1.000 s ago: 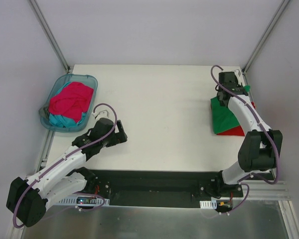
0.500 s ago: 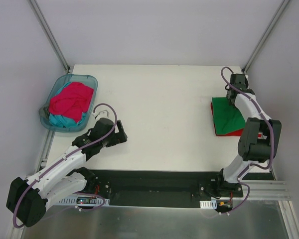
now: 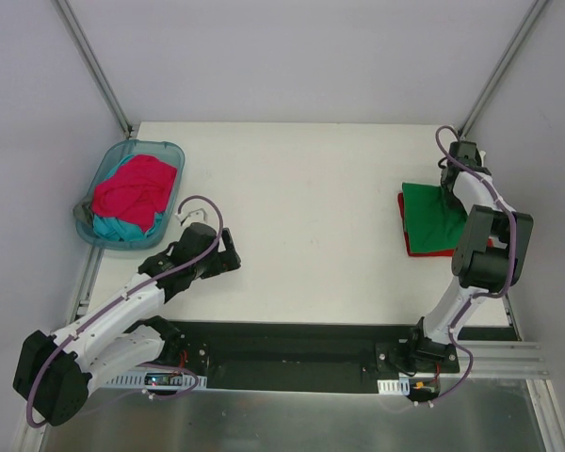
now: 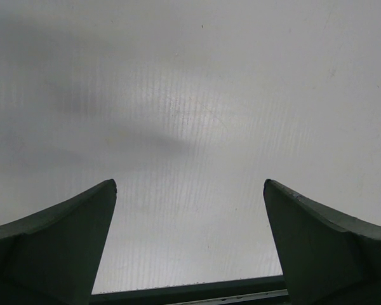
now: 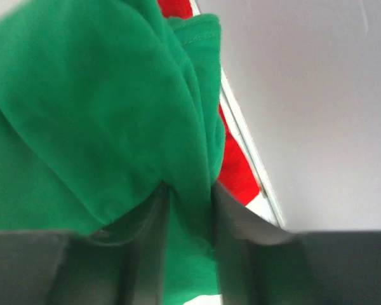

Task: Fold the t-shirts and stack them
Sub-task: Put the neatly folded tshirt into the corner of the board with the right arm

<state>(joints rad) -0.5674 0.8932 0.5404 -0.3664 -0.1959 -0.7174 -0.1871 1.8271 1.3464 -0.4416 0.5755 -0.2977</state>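
A folded green t-shirt (image 3: 431, 213) lies on a red t-shirt (image 3: 431, 250) at the table's right side. My right gripper (image 3: 455, 185) is at its far right edge, opening around a fold of the green t-shirt (image 5: 114, 114); the red t-shirt (image 5: 235, 165) shows beneath it in the right wrist view. A pink t-shirt (image 3: 132, 188) and a teal t-shirt (image 3: 118, 229) lie crumpled in a blue basket (image 3: 174, 151) at the left. My left gripper (image 3: 228, 252) is open and empty above bare table (image 4: 190, 127), right of the basket.
The side wall (image 5: 317, 95) stands close to the right of the stack, along the table's right edge (image 3: 485, 202). Metal frame posts rise at the back corners (image 3: 122, 127). A black strip (image 3: 292, 353) runs along the near edge between the arm bases.
My right gripper has moved from the far left of the green t-shirt toward the right wall, carrying the cloth over. The green t-shirt now lies flatter and squarer on the red one. The left arm has barely moved.
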